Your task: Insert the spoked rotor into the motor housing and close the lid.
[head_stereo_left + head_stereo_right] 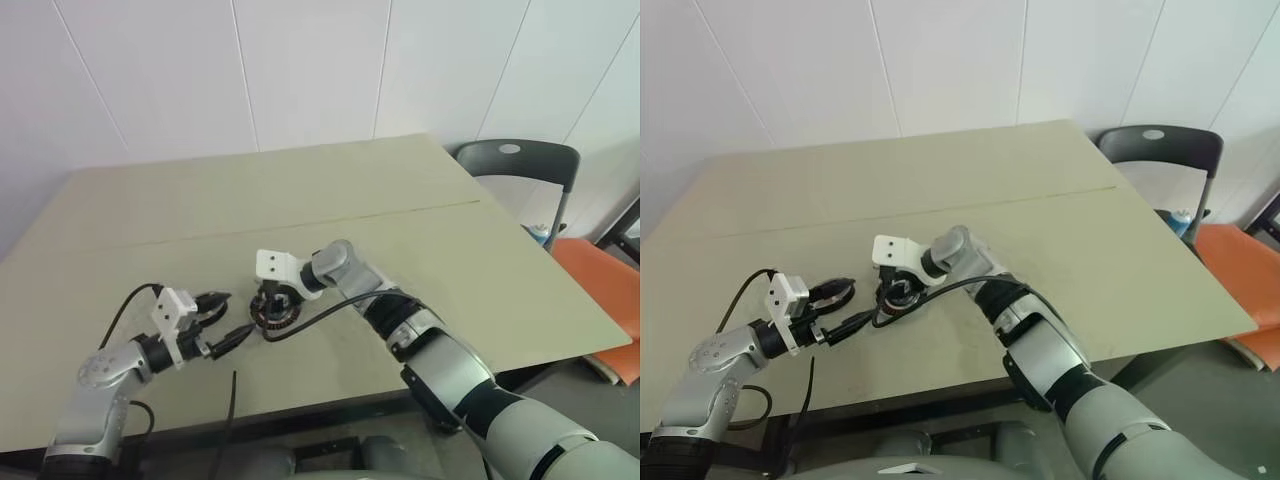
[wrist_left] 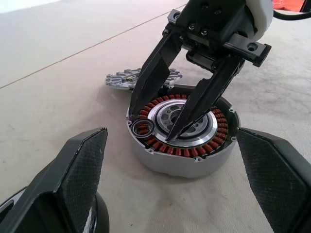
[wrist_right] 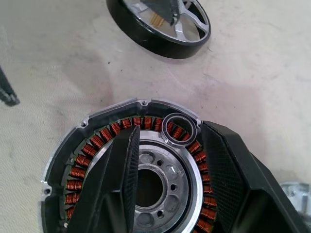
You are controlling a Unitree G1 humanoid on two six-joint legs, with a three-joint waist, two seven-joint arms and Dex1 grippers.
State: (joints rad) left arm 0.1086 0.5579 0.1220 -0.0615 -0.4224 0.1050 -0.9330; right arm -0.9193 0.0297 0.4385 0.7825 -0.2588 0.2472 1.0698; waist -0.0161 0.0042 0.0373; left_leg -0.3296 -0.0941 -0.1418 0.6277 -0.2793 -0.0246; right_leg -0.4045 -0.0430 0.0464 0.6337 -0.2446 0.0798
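Tabletop [image 1: 300, 190], a broad pale beige surface with a thin seam running across it, carries everything. Next in size is the right arm, reaching in from the near right so that its right gripper [image 2: 167, 124] hangs over the round motor housing [image 2: 184, 158], a grey-walled disc with a ring of copper-red windings and a pale metal centre, lying near the middle of the near half of the table. Its two black fingers stand apart with the small loose ring between them, their tips down on the housing's top face, one at the winding ring and one at the pale centre. Left of the housing, the left gripper [image 1: 222, 322] points toward it, its black fingers spread wide and empty, close by but not touching. Spoked rotor [image 3: 160, 24], a black ring with silver spokes and a hub, lies flat on the table close beside the housing, apart from it. Flat grey notched-edge lid [image 2: 131, 77] lies just beyond the housing. Smallest is a thin dark ring [image 2: 144, 129] resting loose on the windings near the housing's rim.
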